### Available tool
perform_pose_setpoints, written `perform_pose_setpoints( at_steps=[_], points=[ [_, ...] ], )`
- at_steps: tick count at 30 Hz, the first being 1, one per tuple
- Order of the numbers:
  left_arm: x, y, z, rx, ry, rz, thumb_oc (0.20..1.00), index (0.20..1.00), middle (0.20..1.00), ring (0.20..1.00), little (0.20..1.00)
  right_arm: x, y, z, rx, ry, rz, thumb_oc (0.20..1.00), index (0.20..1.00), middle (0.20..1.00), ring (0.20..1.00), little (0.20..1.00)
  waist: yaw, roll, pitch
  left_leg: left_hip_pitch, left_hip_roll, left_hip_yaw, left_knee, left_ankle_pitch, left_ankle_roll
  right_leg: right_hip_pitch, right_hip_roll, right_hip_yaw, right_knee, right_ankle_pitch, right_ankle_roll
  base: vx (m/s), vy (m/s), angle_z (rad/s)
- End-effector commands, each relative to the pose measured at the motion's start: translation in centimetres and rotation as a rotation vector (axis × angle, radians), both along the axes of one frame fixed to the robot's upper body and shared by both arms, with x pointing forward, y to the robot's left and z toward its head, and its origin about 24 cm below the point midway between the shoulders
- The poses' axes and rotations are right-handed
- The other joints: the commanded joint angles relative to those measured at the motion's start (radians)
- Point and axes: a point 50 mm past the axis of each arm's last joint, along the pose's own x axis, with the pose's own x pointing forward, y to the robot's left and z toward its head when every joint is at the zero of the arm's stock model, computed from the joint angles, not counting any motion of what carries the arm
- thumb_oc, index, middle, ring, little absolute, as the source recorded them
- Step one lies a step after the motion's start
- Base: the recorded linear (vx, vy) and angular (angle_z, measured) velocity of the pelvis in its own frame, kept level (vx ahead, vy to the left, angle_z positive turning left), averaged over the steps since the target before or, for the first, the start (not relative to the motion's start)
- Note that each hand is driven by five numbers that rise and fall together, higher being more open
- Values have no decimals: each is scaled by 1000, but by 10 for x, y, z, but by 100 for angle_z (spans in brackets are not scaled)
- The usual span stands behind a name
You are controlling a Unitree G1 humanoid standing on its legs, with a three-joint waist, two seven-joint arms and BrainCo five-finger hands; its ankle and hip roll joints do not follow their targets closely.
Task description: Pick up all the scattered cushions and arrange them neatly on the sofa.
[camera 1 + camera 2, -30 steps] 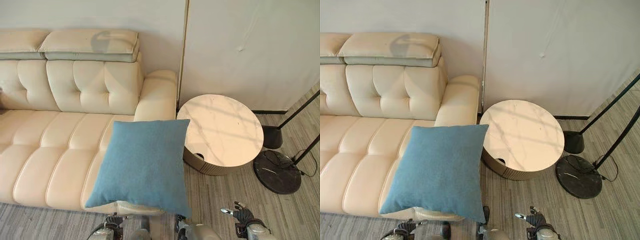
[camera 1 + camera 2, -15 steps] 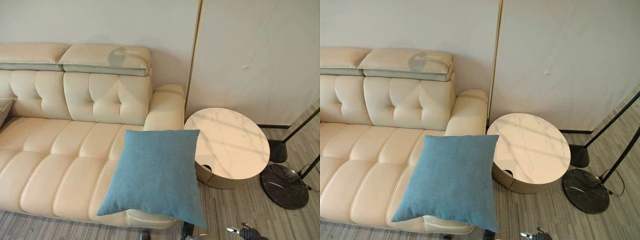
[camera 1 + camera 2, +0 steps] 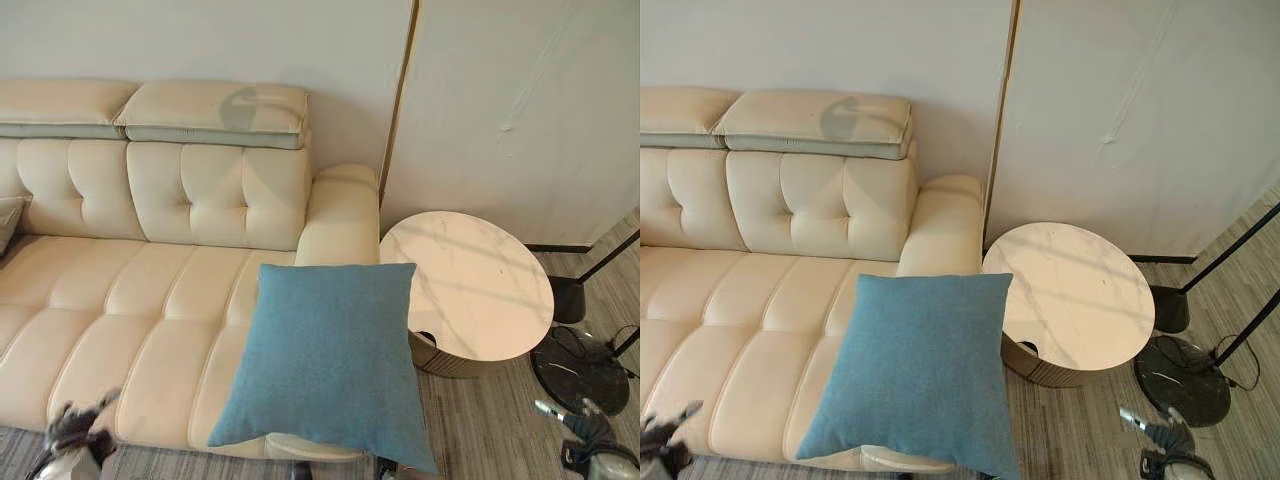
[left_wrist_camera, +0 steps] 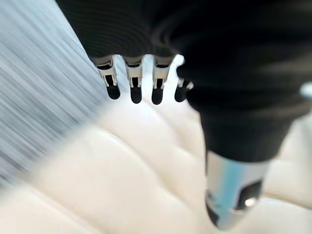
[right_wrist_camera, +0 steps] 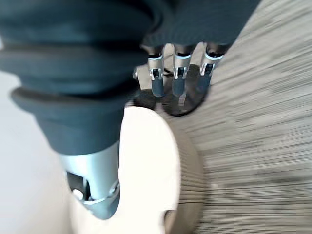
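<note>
One blue cushion (image 3: 325,360) overhangs the sofa (image 3: 150,300) edge, between both empty hands, left hand (image 4: 146,73) and right hand (image 5: 178,73), fingers straight; may slide to the floor (image 3: 1080,440).

Left hand (image 3: 72,432) low at near left, fingers relaxed, empty. Right hand (image 3: 588,432) low at near right, fingers extended, empty.

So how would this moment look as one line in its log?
blue cushion: on sofa seat, overhanging front edge | left hand: open, empty | right hand: open, empty
</note>
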Motion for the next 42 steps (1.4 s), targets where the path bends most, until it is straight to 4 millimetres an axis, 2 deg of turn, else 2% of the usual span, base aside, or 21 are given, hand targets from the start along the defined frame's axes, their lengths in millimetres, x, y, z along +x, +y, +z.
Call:
perform_pose_setpoints(
  at_steps=[1,3,5,7,10,11,12,14,16,17,19,27,28,29,30,31,34,35,39,40,42],
  points=[
    [9,2,6,-20,-66,13,1000,1000,1000,1000,1000,28,1,16,-71,-27,103,1000,1000,1000,1000,1000,-2,-24,13,-21,-21,5,-5,-49,8,78,-13,13,1,-179,77,-26,58,-2],
    [24,-16,5,-59,-97,-52,1000,1000,1000,1000,1000,45,11,23,-81,-50,169,1000,1000,1000,1000,1000,2,-25,14,-24,-24,6,-5,-51,11,76,-17,14,1,-175,78,-17,41,-5],
    [37,-35,-4,-120,-86,-117,1000,1000,1000,1000,1000,67,33,27,-75,-75,269,1000,1000,1000,1000,1000,5,-25,17,-24,-27,10,-5,-54,15,75,-21,17,1,-174,80,-8,47,-2],
    [40,-41,-8,-133,-71,-139,1000,1000,1000,1000,1000,73,39,28,-74,-82,294,1000,1000,1000,1000,1000,5,-25,20,-23,-28,11,-5,-55,16,75,-22,19,1,-173,80,1,19,-1],
    [52,-60,-17,-155,-31,-211,1000,1000,1000,1000,1000,91,67,27,-42,-111,376,1000,1000,1000,1000,1000,5,-25,29,-25,-30,19,-5,-56,20,70,-24,27,1,-170,80,0,37,-5],
    [59,-73,-24,-162,8,-258,1000,1000,1000,1000,1000,100,88,24,-15,-119,434,1000,1000,1000,1000,1000,4,-24,35,-26,-30,24,-5,-56,21,66,-26,30,1,-168,80,4,32,-14],
    [60,-77,-27,-167,23,-269,1000,1000,1000,1000,1000,103,94,23,-12,-118,452,1000,1000,1000,1000,1000,4,-24,36,-28,-30,27,-5,-56,22,63,-25,32,1,-168,80,1,41,-16],
    [75,-108,-35,-208,33,-331,1000,1000,1000,1000,1000,120,139,20,41,-148,552,1000,1000,1000,1000,1000,6,-26,67,-49,-30,33,-5,-49,25,41,-28,38,1,-162,77,-81,31,-8],
    [92,-127,-27,-199,-12,-397,1000,1000,1000,1000,1000,128,163,23,65,-175,609,1000,1000,1000,1000,1000,8,-26,97,-77,-32,28,-5,-37,27,16,-29,35,1,-153,74,-126,11,-2],
    [92,-127,-27,-198,-12,-397,1000,1000,1000,1000,1000,128,163,23,65,-176,609,1000,1000,1000,1000,1000,8,-26,96,-78,-32,28,-5,-37,27,15,-29,34,1,-153,74,-136,15,5],
    [109,-161,-13,-152,-44,-616,1000,1000,1000,1000,1000,131,191,23,97,-176,703,1000,1000,1000,1000,1000,7,-21,135,-114,-34,25,-5,-22,31,-21,-32,34,1,-137,72,-118,25,8],
    [108,-194,7,-104,-102,-878,1000,1000,1000,1000,1000,117,202,9,124,-100,774,1000,1000,1000,1000,1000,5,-8,163,-131,-44,19,-5,-18,36,-38,-41,29,1,-126,74,-17,14,2],
    [104,-198,7,-124,-103,-906,947,947,947,947,947,116,203,8,129,-94,784,1000,1000,1000,1000,1000,5,-6,167,-132,-46,19,-5,-17,36,-39,-42,29,1,-124,75,-15,27,3],
    [98,-206,10,-153,-122,-961,561,561,561,561,561,113,206,7,136,-90,805,1000,1000,1000,1000,1000,6,-3,171,-134,-48,21,-5,-19,37,-40,-45,27,1,-122,77,-15,27,4],
    [98,-206,10,-153,-122,-961,423,423,423,423,423,113,206,7,136,-90,805,1000,1000,1000,1000,1000,6,-3,171,-134,-48,21,-5,-19,37,-40,-45,27,1,-122,77,-8,24,3],
    [94,-210,10,-170,-128,-981,200,200,200,200,200,112,208,7,138,-89,818,1000,1000,1000,1000,1000,6,-3,171,-134,-49,21,-5,-19,38,-41,-46,26,1,-121,77,0,0,0],
    [80,-228,5,-265,-112,-1069,200,200,200,200,200,111,220,9,163,-105,877,1000,1000,1000,1000,1000,7,-3,170,-133,-51,23,-5,-23,40,-39,-49,28,1,-121,80,2,10,0],
    [71,-241,0,-334,-90,-1131,200,200,200,200,200,112,230,11,186,-119,915,1000,1000,1000,1000,1000,7,-1,171,-129,-53,21,-5,-26,43,-37,-49,29,1,-122,82,0,0,0],
    [64,-258,-5,-391,-57,-1220,200,200,200,200,200,110,247,10,298,-137,921,1000,1000,1000,1000,1000,8,-2,166,-126,-56,21,-5,-30,46,-35,-52,29,1,-123,86,-1,10,0],
    [64,-271,-3,-421,-63,-1273,200,200,200,200,200,108,262,7,391,-132,924,200,200,200,200,200,10,-3,159,-127,-59,21,-5,-33,48,-36,-56,30,1,-121,88,-5,31,0],
    [63,-274,-4,-443,-60,-1282,200,200,200,200,200,107,269,8,433,-135,938,200,200,200,200,200,11,-3,158,-126,-61,21,-5,-33,49,-35,-57,29,1,-122,89,-4,19,1]
  ],
)
